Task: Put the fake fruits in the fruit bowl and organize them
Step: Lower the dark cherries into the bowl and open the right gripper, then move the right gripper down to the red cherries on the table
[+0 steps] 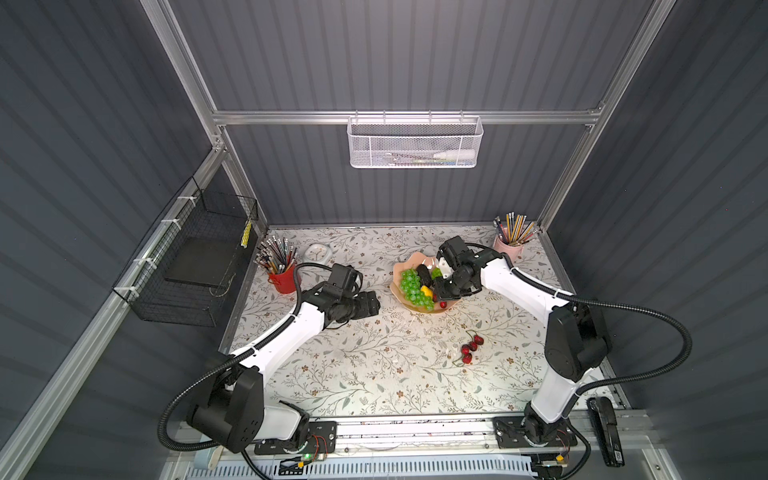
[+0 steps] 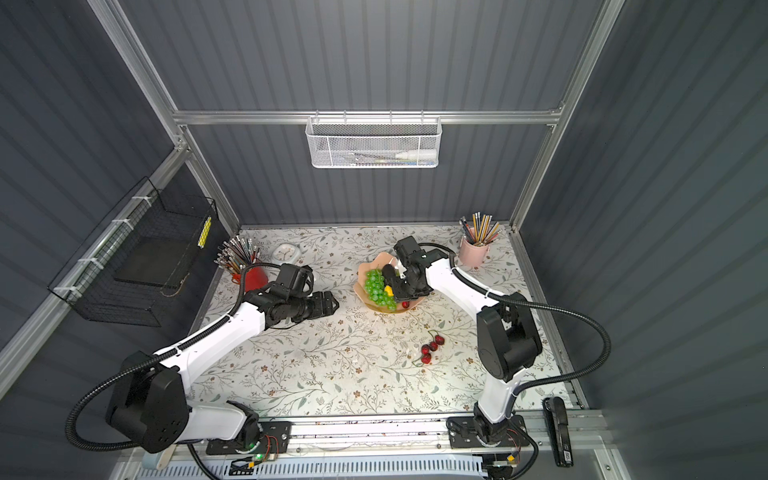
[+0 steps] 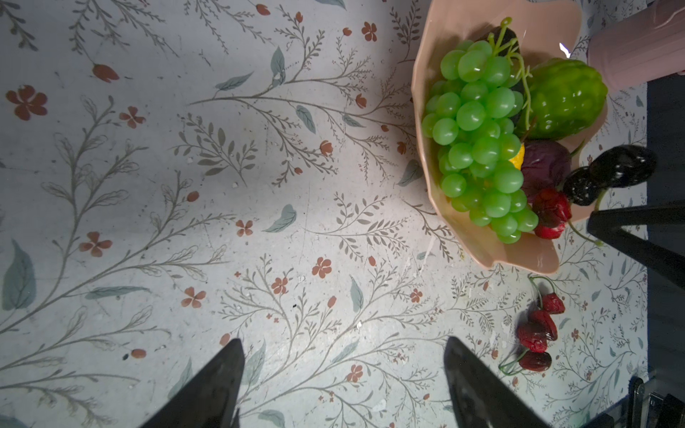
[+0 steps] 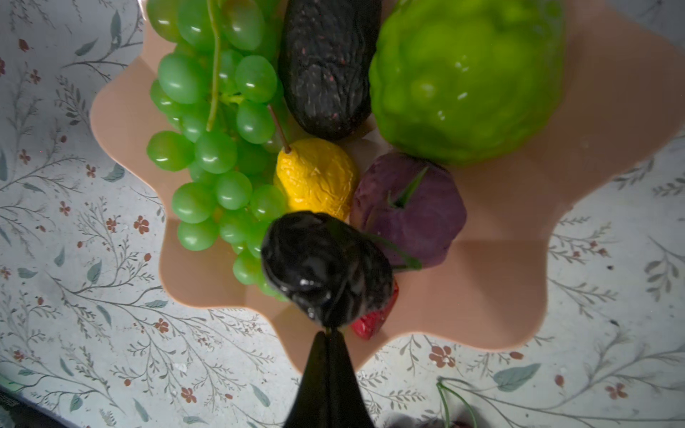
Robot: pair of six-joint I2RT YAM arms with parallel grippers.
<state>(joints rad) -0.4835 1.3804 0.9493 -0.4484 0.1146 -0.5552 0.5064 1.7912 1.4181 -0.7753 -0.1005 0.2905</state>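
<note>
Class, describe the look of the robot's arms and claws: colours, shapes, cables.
Left arm and right arm: white shells between chunky black joints, a ribbed black hose looping along each. Left claw and right claw: black fingers tapering to points.

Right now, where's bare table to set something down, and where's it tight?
Biggest free patch: middle-to-front table, between the open left gripper and the loose cherries. Also the back strip between the white clock and the fruit bowl. Crowded: the bowl, packed with grape bunch, avocado, bumpy green fruit, with the right gripper shut on dark cherries over its near rim.
</note>
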